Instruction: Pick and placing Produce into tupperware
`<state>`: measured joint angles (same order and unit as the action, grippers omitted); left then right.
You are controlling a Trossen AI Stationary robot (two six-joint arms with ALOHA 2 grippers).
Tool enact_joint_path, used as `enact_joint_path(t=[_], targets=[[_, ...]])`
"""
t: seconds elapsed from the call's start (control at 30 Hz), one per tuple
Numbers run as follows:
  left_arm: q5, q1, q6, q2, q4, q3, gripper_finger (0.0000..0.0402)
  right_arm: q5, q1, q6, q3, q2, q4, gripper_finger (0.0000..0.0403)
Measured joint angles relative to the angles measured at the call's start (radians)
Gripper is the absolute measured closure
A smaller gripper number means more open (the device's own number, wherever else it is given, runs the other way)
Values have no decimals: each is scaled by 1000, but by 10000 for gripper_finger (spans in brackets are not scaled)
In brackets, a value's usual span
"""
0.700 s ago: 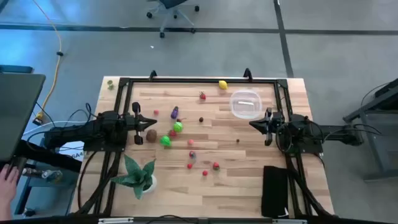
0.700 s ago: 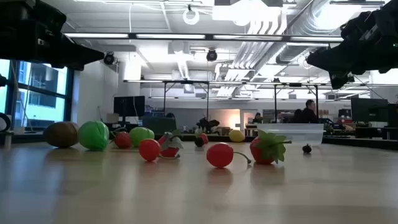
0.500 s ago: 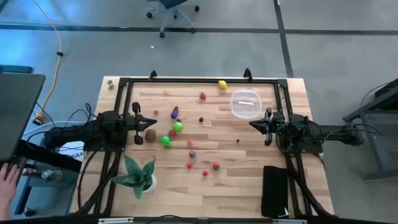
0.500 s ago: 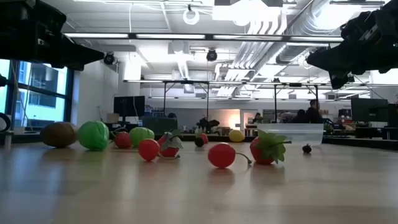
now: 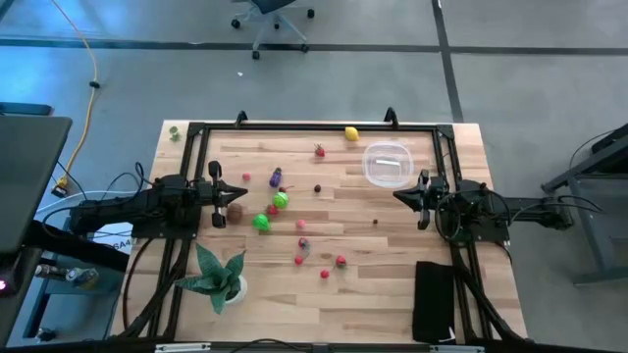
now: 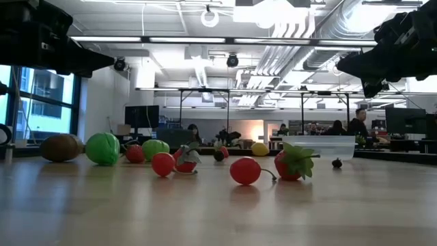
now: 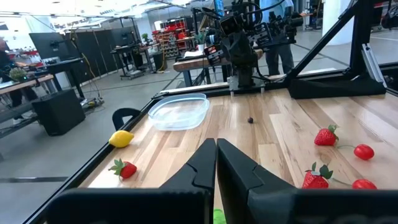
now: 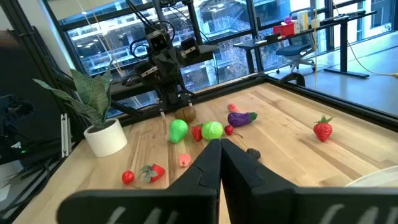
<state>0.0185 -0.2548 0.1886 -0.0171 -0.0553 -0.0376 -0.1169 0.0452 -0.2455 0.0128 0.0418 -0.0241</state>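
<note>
The clear container (image 5: 388, 164) sits on the wooden table (image 5: 392, 284) just ahead of the right gripper (image 5: 397, 196) and a little to its side, with nothing inside it that I can make out. The toy fruit lies loose on the boards between the two arms: a yellow lemon (image 5: 351, 134) and a strawberry (image 5: 320, 151) out beyond the container, a purple eggplant (image 5: 276, 177), two green pieces (image 5: 281, 200) and a brown one (image 5: 238, 212) close in front of the left gripper (image 5: 244, 193), and a scatter of small red pieces (image 5: 340, 261) further off.

Both arms reach in well above the table and level from opposite ends, pointing at each other. Each gripper has its two dark fingers pressed together, holding nothing.

A potted plant (image 5: 218, 276) stands beside the left arm, a black pad (image 5: 435, 302) beside the right. Beyond the table is an open office with desks, monitors and a few people (image 6: 355, 126) far back.
</note>
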Motion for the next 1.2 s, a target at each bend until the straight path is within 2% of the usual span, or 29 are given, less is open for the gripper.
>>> enact_joint_path(t=[0.9, 0.97, 1.03, 1.2], targets=[[0, 0, 0, 0, 0, 0, 396, -9, 0, 15, 0, 0, -1, 403], [0, 0, 0, 0, 1, 0, 396, -78, 1, 64, 0, 0, -14, 403], [0, 0, 0, 0, 2, 0, 396, -173, 1, 31, -1, 1, -78, 403], [0, 0, -21, 0, 5, 0, 396, -493, 1, -291, -1, 0, -412, 403]])
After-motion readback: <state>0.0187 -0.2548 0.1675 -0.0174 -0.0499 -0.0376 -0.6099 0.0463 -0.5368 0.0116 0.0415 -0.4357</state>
